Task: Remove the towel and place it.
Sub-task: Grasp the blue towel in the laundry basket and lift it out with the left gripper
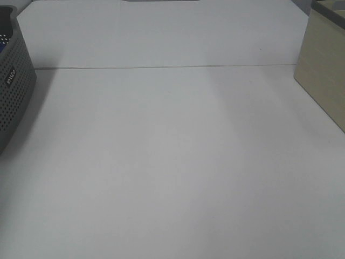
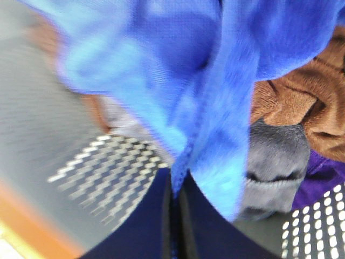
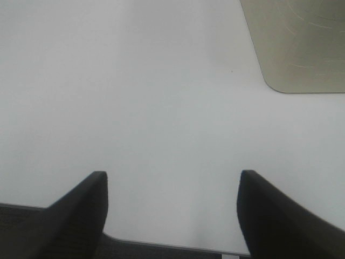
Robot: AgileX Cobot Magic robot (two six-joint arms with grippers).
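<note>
In the left wrist view the royal-blue plush towel (image 2: 178,70) fills most of the picture, and my left gripper (image 2: 175,183) is shut on its hemmed edge, the fold pinched between the two dark fingers. Under it lie brown, grey and purple cloths inside the perforated grey basket (image 2: 318,226). The exterior high view shows only the basket's side (image 1: 15,91) at the far left edge; no arm appears there. My right gripper (image 3: 172,186) hangs open over bare white table with nothing between its fingers.
A brown plush cloth (image 2: 302,102), a grey one (image 2: 269,167) and a purple one (image 2: 321,178) lie in the basket. A beige box (image 1: 326,70) stands at the table's right side, its rounded corner (image 3: 296,43) ahead of the right gripper. A seam (image 1: 161,67) crosses the white table.
</note>
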